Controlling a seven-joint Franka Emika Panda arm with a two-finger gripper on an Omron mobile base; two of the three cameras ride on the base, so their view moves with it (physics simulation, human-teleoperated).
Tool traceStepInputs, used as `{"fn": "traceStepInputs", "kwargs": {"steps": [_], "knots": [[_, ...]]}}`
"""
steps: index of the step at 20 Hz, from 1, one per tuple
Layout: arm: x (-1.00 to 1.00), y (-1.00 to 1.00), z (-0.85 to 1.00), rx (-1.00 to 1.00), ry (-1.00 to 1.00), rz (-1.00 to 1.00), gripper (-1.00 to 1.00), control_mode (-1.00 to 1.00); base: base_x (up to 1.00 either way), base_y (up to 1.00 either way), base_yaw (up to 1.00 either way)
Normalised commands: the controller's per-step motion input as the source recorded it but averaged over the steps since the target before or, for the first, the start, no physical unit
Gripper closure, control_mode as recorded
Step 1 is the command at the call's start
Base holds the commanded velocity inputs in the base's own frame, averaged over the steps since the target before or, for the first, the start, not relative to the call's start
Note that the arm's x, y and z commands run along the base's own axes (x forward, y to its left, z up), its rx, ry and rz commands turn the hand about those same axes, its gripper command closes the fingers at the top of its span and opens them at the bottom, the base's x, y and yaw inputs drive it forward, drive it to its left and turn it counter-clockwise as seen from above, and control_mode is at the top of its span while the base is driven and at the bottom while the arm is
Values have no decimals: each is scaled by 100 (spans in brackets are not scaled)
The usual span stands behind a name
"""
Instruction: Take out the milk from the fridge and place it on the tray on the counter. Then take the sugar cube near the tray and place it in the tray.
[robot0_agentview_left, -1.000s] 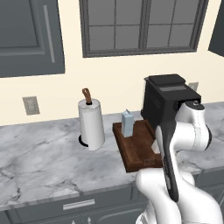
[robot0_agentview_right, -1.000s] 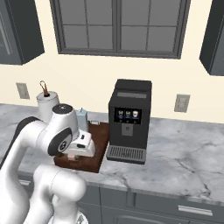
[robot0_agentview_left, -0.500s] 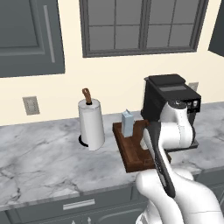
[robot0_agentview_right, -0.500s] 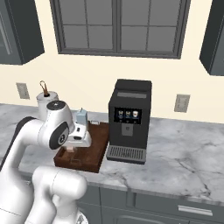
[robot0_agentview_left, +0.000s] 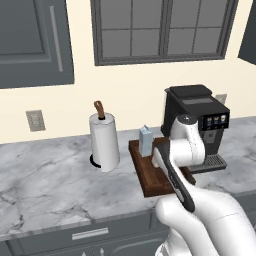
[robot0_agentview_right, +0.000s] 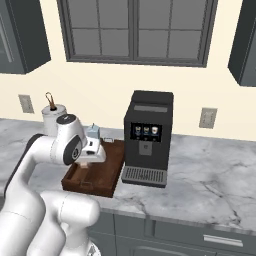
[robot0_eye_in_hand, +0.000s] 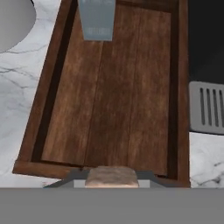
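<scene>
The small pale blue-grey milk carton with its gabled top stands upright inside the dark brown wooden rectangular tray, at the tray's far end, close to the back rim. The same carton appears in the hand view at the top of the frame, its flat grey-blue face rising from the wood-grain floor of the tray.

The tiny light tan sugar cube sits at the very bottom of the hand view, pinched between the two dark finger tips of the gripper, which is closed on it. It reads as a pale, slightly mottled block with a flat top, far smaller than the carton. It hangs just over the near rim of the tray, well apart from the carton.

The tray lies on the grey-white veined marble counter, between a white paper towel roll on a stand with a brown curved handle and a black coffee machine with a small lit display panel. The machine's grey slotted drip grate lies just beside the tray's right rim in the hand view.
</scene>
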Motion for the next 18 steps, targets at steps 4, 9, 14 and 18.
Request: {"fn": "traceStepInputs", "kwargs": {"steps": [4,9,14,18], "knots": [[31,0,-29,0,0,2,100,-100,0,0,0],[20,0,-40,0,0,2,100,-100,0,0,0],[21,0,-29,0,0,2,100,-100,0,0,0],[16,0,-29,0,0,1,100,-100,0,0,0]]}}
